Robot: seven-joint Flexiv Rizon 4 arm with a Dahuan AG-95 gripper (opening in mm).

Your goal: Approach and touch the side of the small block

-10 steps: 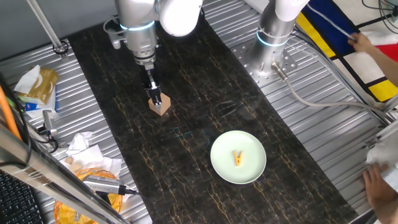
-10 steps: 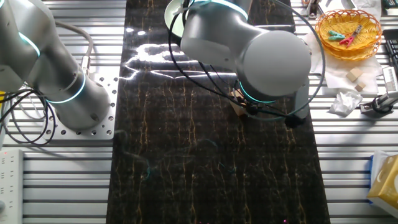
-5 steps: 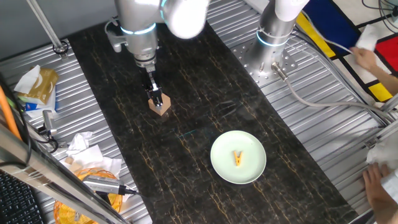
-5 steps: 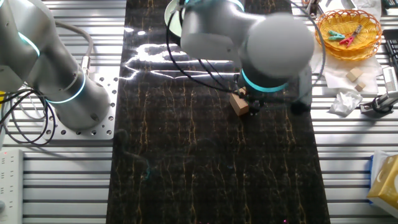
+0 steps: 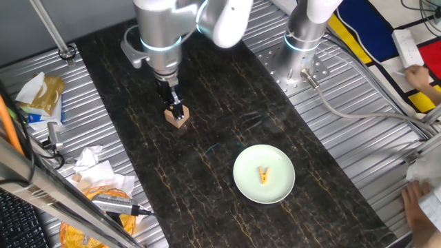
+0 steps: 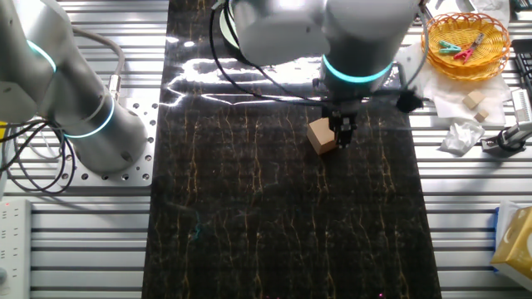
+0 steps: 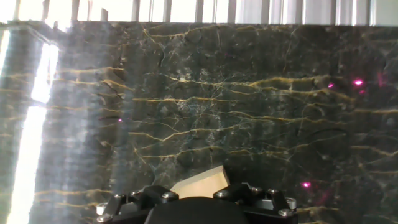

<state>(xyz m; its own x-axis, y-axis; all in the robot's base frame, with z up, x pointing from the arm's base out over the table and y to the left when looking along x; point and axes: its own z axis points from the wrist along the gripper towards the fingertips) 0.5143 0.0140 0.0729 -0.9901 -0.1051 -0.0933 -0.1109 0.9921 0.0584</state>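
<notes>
The small block (image 5: 178,119) sat on the dark marbled counter (image 5: 227,103), at about ten o'clock from the pale green plate (image 5: 264,174) and well apart from it. The hand (image 5: 176,107) hung straight down with its fingertips a little above the block. The fingers stood wide. A yellow clip (image 5: 263,176) lay on the plate.

Arm shifted slightly, hand still at small block (image 6: 322,135)
</notes>
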